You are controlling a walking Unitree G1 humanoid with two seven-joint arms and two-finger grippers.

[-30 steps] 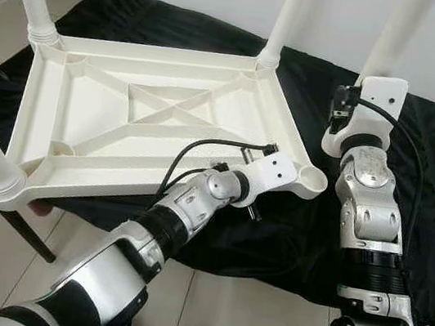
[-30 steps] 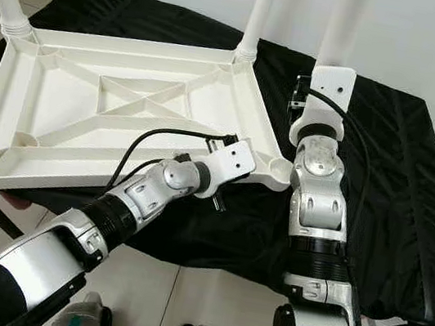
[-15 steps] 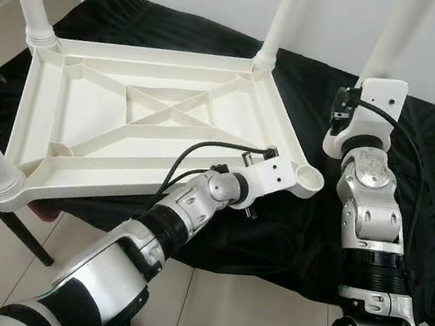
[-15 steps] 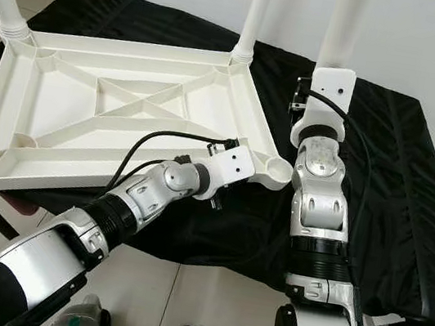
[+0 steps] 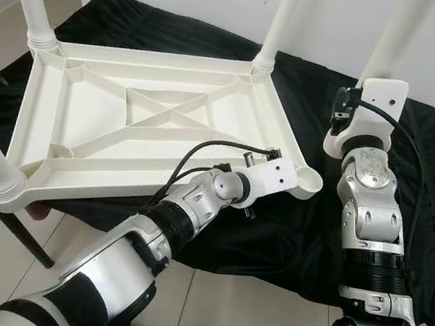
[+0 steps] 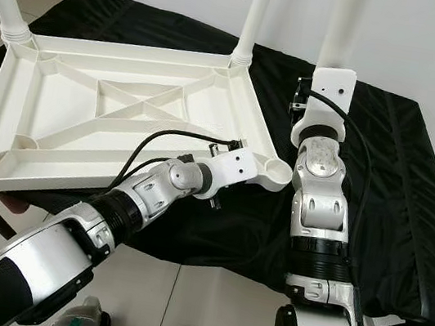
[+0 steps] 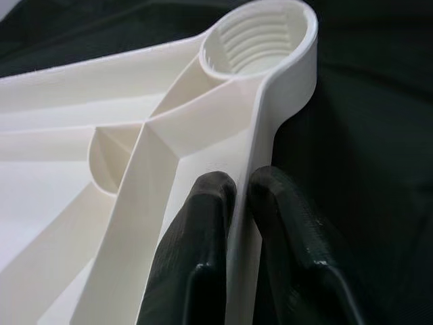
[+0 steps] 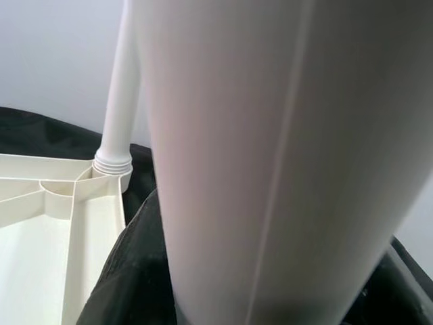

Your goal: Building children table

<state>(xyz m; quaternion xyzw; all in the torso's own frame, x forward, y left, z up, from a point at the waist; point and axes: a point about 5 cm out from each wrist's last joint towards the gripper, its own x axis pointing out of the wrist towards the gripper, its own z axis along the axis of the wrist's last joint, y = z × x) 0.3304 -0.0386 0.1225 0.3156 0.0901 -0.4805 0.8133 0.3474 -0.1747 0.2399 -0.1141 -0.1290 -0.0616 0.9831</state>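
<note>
Upturned white ribbed plastic tabletop (image 5: pixel 150 119) lies on black cloth (image 5: pixel 411 194). Left wrist view shows the threaded round socket (image 7: pixel 260 40) at the tabletop's empty near corner, with the left gripper (image 7: pixel 233 203) pinched together on the thin rim just short of it, its arm reaching low. The right arm stands upright beside that corner; the right gripper (image 5: pixel 355 95) is clamped on a smooth white tapered leg (image 8: pixel 270 169), held upright.

White table (image 5: pixel 158 120), plain black cloth (image 5: pixel 416 161)
</note>
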